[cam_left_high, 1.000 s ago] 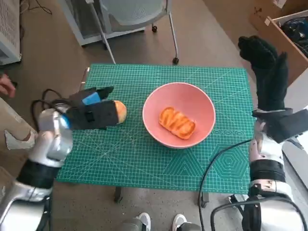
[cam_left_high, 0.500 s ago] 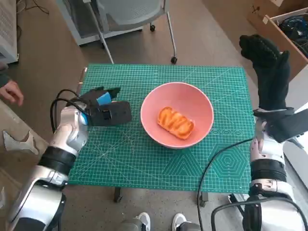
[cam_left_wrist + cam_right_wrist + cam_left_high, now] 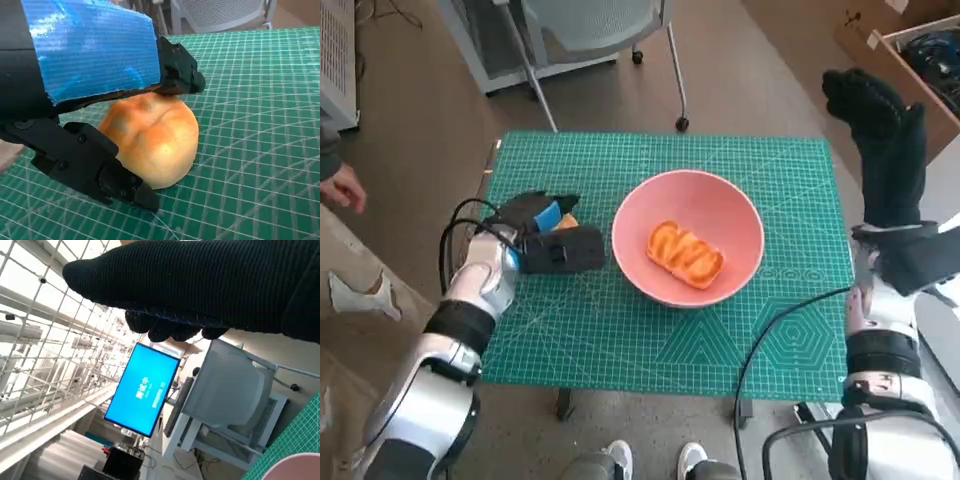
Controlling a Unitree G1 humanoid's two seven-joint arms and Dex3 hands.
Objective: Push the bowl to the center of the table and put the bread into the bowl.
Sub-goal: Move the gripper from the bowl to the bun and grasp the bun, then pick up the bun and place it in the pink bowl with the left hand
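Green cutting mat [image 3: 620, 330] with pink bowl [image 3: 740, 215] holding one bread piece [image 3: 686, 255]. Left hand [image 3: 548, 243] grips a bread roll [image 3: 155, 137] on the mat beside the bowl. Right hand [image 3: 882, 135], raised clear, empty; finger spread cannot be told.

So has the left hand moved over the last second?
Yes. In the head view the left hand has shifted toward the pink bowl, closing most of the gap to its rim, while bowl and green mat stayed put.
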